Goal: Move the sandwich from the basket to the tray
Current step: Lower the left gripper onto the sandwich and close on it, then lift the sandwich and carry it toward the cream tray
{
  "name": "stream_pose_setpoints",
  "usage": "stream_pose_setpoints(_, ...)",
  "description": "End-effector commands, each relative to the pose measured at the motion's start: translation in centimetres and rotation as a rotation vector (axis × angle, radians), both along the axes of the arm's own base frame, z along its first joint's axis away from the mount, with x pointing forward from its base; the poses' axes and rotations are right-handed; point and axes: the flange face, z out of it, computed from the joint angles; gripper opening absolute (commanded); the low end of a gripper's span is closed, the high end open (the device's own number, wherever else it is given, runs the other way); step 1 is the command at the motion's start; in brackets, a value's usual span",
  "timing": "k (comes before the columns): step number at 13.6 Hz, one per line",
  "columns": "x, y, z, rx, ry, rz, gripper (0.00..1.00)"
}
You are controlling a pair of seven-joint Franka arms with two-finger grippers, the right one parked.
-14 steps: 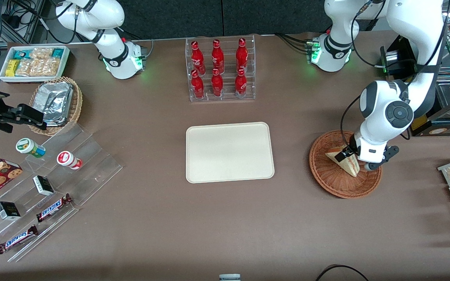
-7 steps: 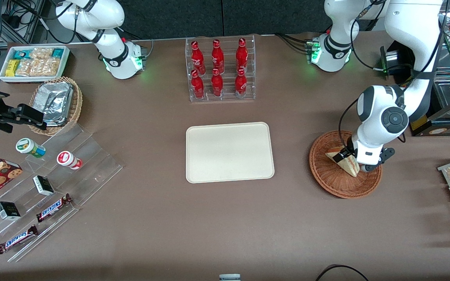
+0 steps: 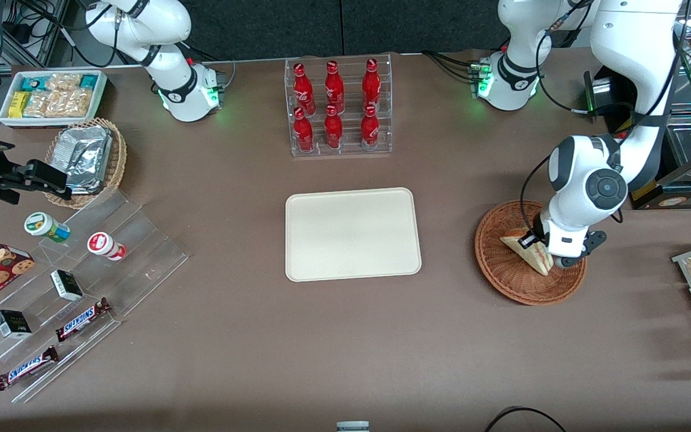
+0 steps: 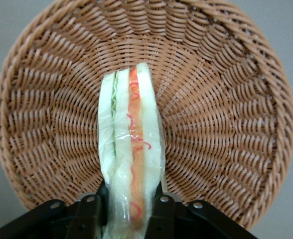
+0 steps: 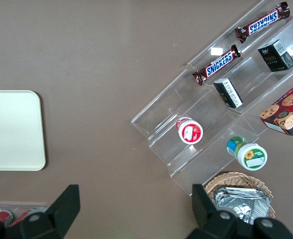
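The gripper (image 4: 131,209) sits low in the basket (image 3: 501,276), its fingers (image 4: 94,211) clamped on either side of the sandwich (image 4: 131,149) — a wedge standing on edge on the weave. The tray (image 3: 352,234) lies well apart, toward the parked arm's end — bare tabletop between. A bottle rack (image 3: 338,107) stands farther from the camera.

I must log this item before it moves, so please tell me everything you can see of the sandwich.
The sandwich is a triangular wedge of pale white bread in clear wrap, with green and red-orange filling layers showing along its cut edge. It stands on edge in the basket, over the woven floor, its point up. The gripper is shut on its upper corner, one of the jaws on each bread face. The sandwich still rests on the basket.
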Motion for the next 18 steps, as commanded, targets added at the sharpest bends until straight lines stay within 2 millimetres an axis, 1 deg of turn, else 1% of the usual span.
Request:
stream_pose_setpoints(1, 1.5, -2.1, 5.6, 0.042, 0.038, -0.027, 0.0)
stream_pose_setpoints(3, 2.3, -6.2, 10.3, 0.067, 0.094, -0.085, 0.0)
stream_pose_setpoints(4, 2.2, -9.1, 12.4, 0.075, 0.113, -0.126, 0.0)
stream_pose_setpoints(5, 1.8, -11.7, 14.0, 0.078, 0.116, -0.17, 0.0)
stream_pose_setpoints(6, 1.5, -14.3, 15.1, 0.067, 0.094, -0.206, 0.0)
stream_pose_setpoints(7, 1.1, -17.3, 16.1, 0.056, 0.07, -0.249, 0.0)
stream_pose_setpoints(8, 0.6, -20.2, 16.6, 0.041, 0.057, -0.29, 0.0)
stream_pose_setpoints(9, 0.2, -22.6, 16.3, 0.021, 0.06, -0.317, 0.0)
stream_pose_setpoints(10, -0.1, -25.3, 15.3, -0.002, 0.074, -0.346, 0.0)
stream_pose_setpoints(12, -0.7, -31.5, 12.0, -0.036, 0.074, -0.414, 0.0)
stream_pose_setpoints(13, -0.5, -33.6, 10.7, -0.057, 0.057, -0.431, 0.0)
stream_pose_setpoints(14, -0.4, -35.5, 9.5, -0.063, 0.054, -0.45, 0.0)
stream_pose_setpoints(15, -1.3, -37.3, 8.5, -0.061, 0.061, -0.485, 0.0)
stream_pose_setpoints(16, -1.7, -38.0, 7.3, -0.058, 0.071, -0.5, 0.0)
stream_pose_setpoints(17, -2.7, -39.6, 6.3, -0.063, 0.073, -0.526, 0.0)
stream_pose_setpoints(18, -3.4, -40.7, 5.4, -0.067, 0.069, -0.545, 0.0)
